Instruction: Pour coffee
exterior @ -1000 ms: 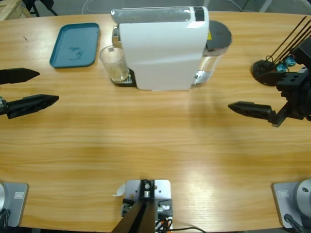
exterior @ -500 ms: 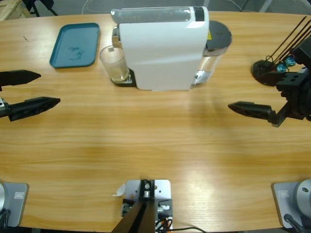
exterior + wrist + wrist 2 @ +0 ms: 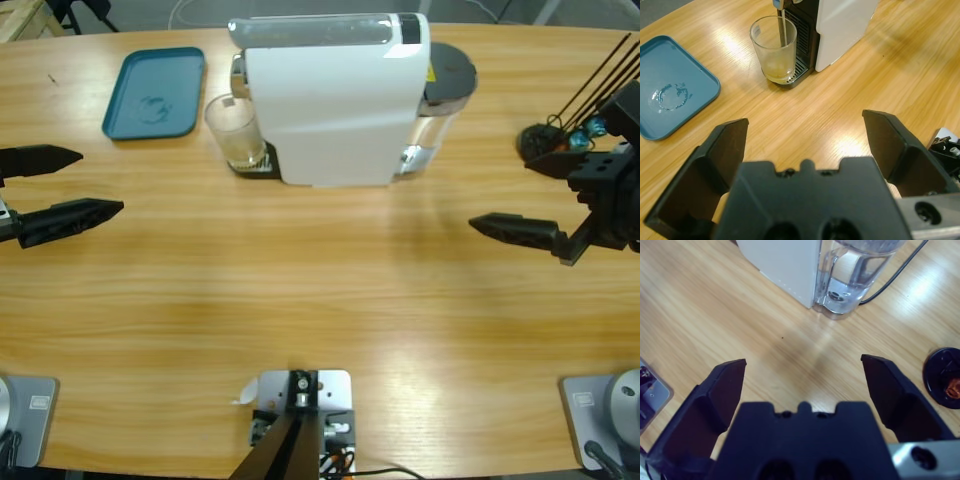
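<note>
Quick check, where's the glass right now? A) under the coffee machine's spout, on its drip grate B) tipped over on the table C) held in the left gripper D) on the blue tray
A. The glass stands upright on the drip grate of the coffee machine with a thin stream running into it; the blue tray holds nothing, and the left gripper is open, well short of it.

Illumination is bright and even across all views, from overhead. The wooden table (image 3: 320,300) carries broad, soft glare patches near the bottom centre of the high view. In the left wrist view, glare streaks lie beside the glass (image 3: 774,49) and between the jaws. The coffee machine (image 3: 335,100) casts a soft, short shadow toward the camera. Its white housing reads near overexposure. The water tank (image 3: 855,275) shows specular highlights. In both wrist views the near gripper bodies are slightly soft; the table beyond stays sharp.
</note>
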Motion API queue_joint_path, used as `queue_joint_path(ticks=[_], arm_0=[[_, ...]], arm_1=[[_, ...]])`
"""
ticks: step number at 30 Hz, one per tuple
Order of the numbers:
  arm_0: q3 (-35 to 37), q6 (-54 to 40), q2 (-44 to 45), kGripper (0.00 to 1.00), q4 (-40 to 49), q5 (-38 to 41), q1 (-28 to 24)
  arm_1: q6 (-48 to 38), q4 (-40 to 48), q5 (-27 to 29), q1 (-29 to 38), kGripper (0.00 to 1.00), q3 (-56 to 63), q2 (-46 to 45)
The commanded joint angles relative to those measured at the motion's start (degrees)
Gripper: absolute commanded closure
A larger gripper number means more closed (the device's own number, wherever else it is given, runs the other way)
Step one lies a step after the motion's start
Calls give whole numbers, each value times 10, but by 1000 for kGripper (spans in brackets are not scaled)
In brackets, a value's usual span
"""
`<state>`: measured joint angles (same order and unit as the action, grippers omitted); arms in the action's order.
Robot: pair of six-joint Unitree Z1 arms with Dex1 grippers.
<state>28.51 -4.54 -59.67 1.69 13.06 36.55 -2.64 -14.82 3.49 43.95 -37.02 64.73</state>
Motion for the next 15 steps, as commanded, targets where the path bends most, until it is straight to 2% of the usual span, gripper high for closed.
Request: queue_joint_path(ticks=[1,15], arm_0=[[-23,5,-7,0,0,-9,5],[-24,8,-11,0,-2,-11,5]], arm_1=[[-3,-11,-9,-4,0,15,10],[-2,-14,-8,-5,0,14,7]])
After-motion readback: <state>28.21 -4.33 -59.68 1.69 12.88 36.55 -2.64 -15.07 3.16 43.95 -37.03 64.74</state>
